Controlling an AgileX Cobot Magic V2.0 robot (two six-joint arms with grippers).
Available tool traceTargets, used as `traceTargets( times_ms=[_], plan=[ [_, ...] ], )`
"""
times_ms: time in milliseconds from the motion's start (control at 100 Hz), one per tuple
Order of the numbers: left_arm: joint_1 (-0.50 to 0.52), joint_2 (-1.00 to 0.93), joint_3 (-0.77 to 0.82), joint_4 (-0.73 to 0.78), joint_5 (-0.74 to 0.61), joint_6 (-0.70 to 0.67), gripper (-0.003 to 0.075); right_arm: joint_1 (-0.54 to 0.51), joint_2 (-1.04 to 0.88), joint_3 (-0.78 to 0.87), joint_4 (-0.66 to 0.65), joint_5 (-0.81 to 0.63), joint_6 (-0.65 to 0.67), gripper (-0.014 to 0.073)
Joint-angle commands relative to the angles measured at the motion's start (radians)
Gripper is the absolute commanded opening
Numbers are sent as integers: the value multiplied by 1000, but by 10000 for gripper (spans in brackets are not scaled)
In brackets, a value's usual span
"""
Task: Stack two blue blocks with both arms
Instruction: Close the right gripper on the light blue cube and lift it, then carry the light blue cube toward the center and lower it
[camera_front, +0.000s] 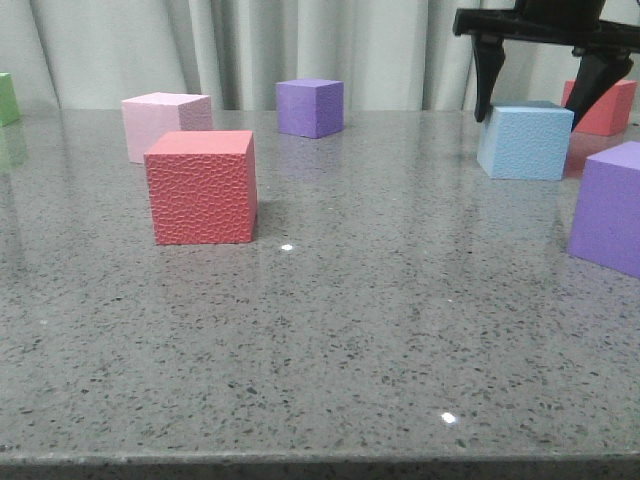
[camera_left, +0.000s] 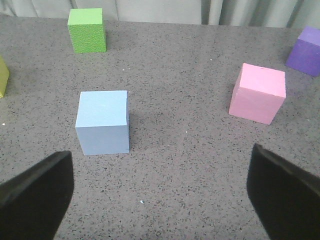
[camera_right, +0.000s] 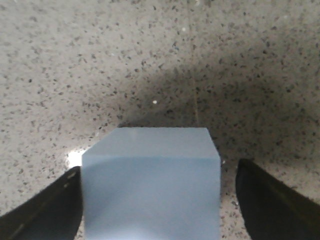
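Grey speckled tabletop (camera_front: 380, 330) lies bare mid-field; right gripper (camera_front: 540, 95) gapes, straddling pebbled blue block (camera_front: 525, 140); left gripper (camera_left: 160, 195) spread wide.

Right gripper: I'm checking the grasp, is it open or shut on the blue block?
Open. The right gripper straddles the blue block, with a gap visible beside one finger.

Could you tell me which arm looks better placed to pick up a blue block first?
The right. The right gripper is open and straddles a blue block. The left gripper, also open, has the other blue block ahead of it, off to one side.
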Motion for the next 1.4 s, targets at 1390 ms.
traceTargets(
  times_ms=[1390],
  plan=[
    [-2,-3,-86,-3,2,-2,673,335,-53,-237,3,-84,151,357]
  ],
)
